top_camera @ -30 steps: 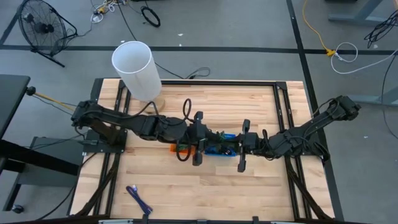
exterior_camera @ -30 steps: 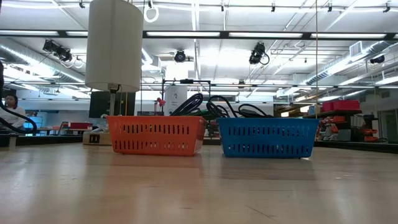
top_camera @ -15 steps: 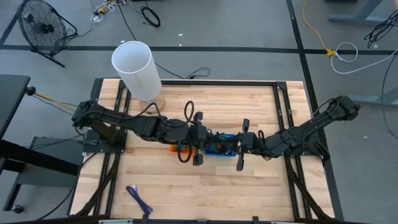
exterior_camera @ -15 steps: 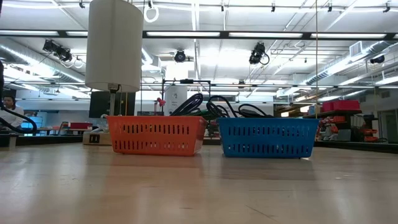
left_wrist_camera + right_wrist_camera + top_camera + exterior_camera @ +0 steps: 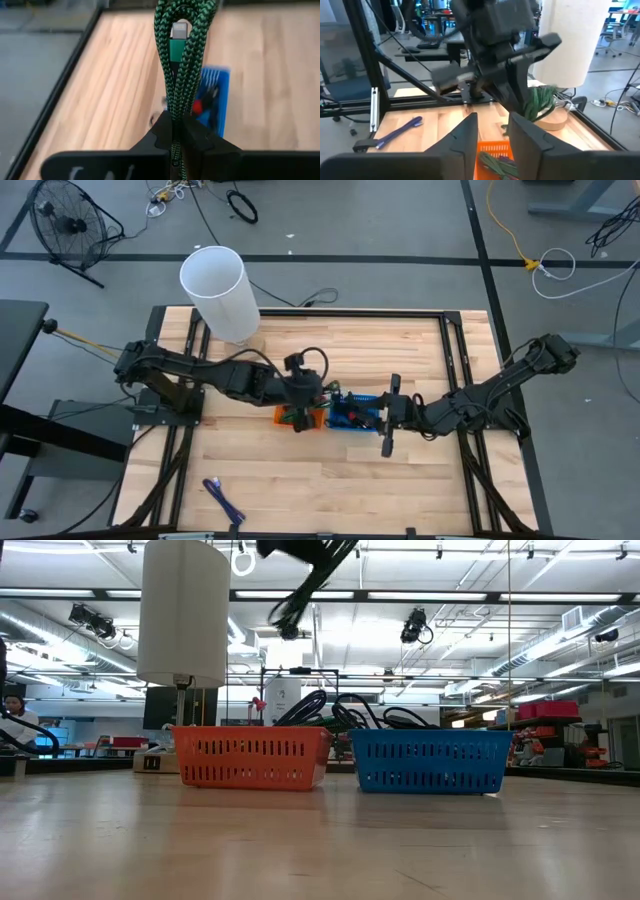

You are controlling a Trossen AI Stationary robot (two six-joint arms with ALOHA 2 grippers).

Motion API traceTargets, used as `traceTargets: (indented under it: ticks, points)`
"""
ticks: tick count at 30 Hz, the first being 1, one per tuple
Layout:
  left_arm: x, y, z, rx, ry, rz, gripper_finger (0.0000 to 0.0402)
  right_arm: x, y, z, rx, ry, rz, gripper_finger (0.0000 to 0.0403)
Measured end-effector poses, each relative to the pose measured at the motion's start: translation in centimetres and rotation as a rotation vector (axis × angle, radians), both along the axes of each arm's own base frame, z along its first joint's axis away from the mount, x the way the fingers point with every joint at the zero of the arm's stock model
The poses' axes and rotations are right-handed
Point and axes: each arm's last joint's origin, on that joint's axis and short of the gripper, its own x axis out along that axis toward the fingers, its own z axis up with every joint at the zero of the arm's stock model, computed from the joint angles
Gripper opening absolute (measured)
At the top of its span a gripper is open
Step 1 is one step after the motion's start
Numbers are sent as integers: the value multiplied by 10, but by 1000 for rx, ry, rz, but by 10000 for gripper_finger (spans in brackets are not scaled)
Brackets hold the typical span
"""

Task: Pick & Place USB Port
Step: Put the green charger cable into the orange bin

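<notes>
Since a second ago the left gripper [image 5: 176,131] has pulled back from the blue basket [image 5: 357,418] toward the orange basket [image 5: 300,418] and has clenched on a green braided cable [image 5: 181,60]; in the low view a dark looped cable now swings in at the top, where none showed before.

Left gripper: fingers pinched tight on the folded cable, held over the orange basket in the high view. Cable's long axis runs straight away from the fingers, folded into a loop, with a green-collared silver plug [image 5: 179,37] nested among the strands, its metal tip pointing away from the gripper.

Right gripper [image 5: 491,131]: fingers parted, nothing between them, high over the blue basket.

Room to move: the two baskets sit side by side mid-table, nearly touching. Bare wood lies all around them on the table [image 5: 400,480]. A white cylinder [image 5: 220,292] on a round wooden base stands at the far left corner; a blue strap [image 5: 224,500] lies near the front left edge.

Hard to make out: the arms cover most of both baskets from above, so their contents are only partly seen. Low view cuts the hanging cable off at the frame's top edge.
</notes>
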Motion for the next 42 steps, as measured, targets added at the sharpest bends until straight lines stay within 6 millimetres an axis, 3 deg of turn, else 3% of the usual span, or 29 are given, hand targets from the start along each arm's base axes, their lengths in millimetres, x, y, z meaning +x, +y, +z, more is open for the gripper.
traceTargets:
  ticks: [10, 17, 23, 42]
  points:
    - [-4, 2, -28, -47, 208, 101, 16, 0, 0, 0, -3, 5, -1, 123]
    - [8, -1, -52, -60, 278, 134, 16, 0, 0, -2, -6, 16, -2, 123]
    - [16, -3, -69, -86, 323, 146, 16, -1, 0, -3, -11, 25, -2, 123]
    - [9, 6, -104, -151, 358, 201, 16, -1, 0, -5, 4, 44, 3, 123]
